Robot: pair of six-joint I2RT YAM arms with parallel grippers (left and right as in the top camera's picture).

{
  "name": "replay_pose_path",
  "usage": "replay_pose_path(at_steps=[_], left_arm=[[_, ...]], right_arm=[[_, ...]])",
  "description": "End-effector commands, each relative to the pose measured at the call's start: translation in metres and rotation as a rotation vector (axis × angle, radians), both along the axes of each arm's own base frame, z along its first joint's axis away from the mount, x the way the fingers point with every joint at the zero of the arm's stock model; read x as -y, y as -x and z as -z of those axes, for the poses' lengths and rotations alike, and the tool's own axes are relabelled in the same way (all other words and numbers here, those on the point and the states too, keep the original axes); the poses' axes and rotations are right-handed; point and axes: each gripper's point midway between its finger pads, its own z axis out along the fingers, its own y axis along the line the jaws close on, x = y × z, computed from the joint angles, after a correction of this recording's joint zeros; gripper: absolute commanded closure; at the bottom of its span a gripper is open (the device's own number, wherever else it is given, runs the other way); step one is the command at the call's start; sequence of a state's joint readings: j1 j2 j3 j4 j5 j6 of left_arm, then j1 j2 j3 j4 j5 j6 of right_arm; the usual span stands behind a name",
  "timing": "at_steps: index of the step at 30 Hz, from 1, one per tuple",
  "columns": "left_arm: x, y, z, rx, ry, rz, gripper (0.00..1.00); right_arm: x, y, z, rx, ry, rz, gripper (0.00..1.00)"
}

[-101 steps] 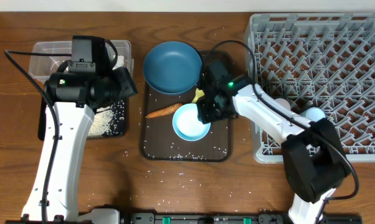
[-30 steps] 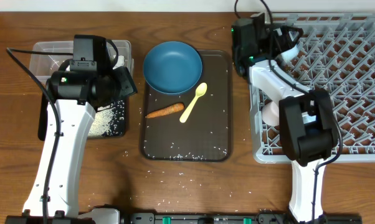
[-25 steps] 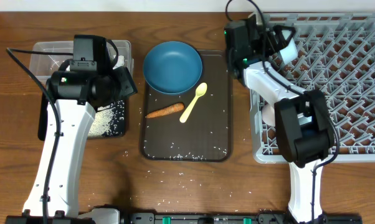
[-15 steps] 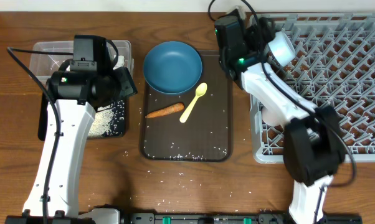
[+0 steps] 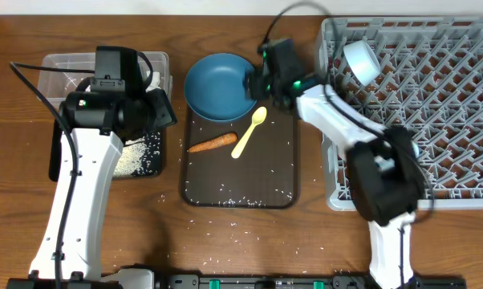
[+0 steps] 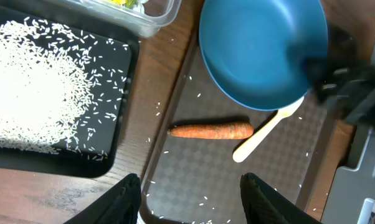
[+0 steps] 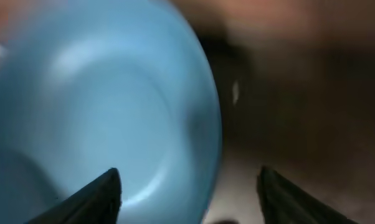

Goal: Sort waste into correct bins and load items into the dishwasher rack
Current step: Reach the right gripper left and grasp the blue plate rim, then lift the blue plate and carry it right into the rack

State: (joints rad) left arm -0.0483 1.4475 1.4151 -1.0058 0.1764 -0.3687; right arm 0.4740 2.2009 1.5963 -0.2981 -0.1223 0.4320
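Swung back from the dishwasher rack (image 5: pixel 434 104), whose far-left corner now held the white-and-light-blue bowl (image 5: pixel 360 61), the right gripper (image 5: pixel 256 83) hovered, jaws apart, at the right rim of the dark blue dish (image 5: pixel 217 84). The dish sat at the far edge of the serving tray (image 5: pixel 282 160) and was probably next. The left gripper (image 6: pixel 190 199) hung with jaws apart too. No writing was legible.

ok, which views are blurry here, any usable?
Right wrist: heavy motion blur, dark blue dish a smear, right gripper fingers soft-edged. Overhead: sharp except around the right arm by the dish. Left wrist: crisp on carrot and rice grains, blurred only at its right edge.
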Motion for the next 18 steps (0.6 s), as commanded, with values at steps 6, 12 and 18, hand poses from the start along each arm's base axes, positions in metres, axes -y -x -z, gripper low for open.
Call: replay_pose_path(at_steps=[6, 12, 18], left_arm=[[-0.003, 0.001, 0.005, -0.014, -0.013, 0.000, 0.46], [-0.003, 0.001, 0.005, -0.014, -0.013, 0.000, 0.46], [-0.003, 0.001, 0.004, -0.012, -0.013, 0.000, 0.46]], right_arm=[[0.002, 0.008, 0.021, -0.121, -0.074, 0.074, 0.66], [0.008, 0.006, 0.021, -0.118, -0.055, 0.093, 0.99], [0.028, -0.016, -0.030, -0.006, -0.069, 0.088, 0.99]])
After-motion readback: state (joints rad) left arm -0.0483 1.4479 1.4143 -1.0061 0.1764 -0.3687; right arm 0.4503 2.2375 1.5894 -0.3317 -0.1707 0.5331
